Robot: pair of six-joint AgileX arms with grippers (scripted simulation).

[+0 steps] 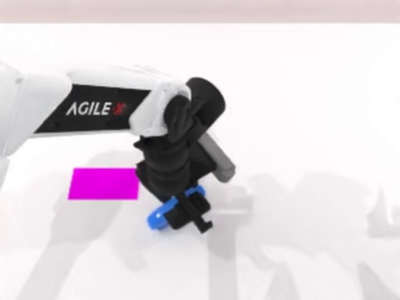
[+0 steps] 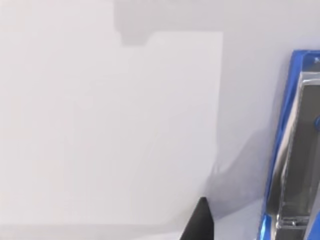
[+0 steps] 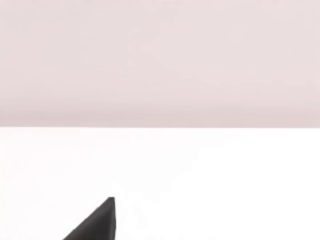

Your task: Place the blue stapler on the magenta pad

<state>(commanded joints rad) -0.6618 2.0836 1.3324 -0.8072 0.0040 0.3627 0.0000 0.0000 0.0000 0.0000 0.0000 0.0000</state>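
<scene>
Beneath my left gripper lies the blue stapler on the plain white table [image 1: 300, 125], crossed near it by soft grey shadows, with a pale pinkish wall [image 1: 200, 9] well beyond it along the far edge.

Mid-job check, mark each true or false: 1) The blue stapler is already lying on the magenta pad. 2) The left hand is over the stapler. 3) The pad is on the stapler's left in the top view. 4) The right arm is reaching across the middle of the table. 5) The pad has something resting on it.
1) False. The blue stapler is on the bare table, apart from the magenta pad.
2) True. The left hand is down over the stapler's middle.
3) True.
4) False. Only the left arm shows over the table in the top view; the right hand shows only as a dark tip in its own wrist view.
5) False. The pad is bare.
</scene>
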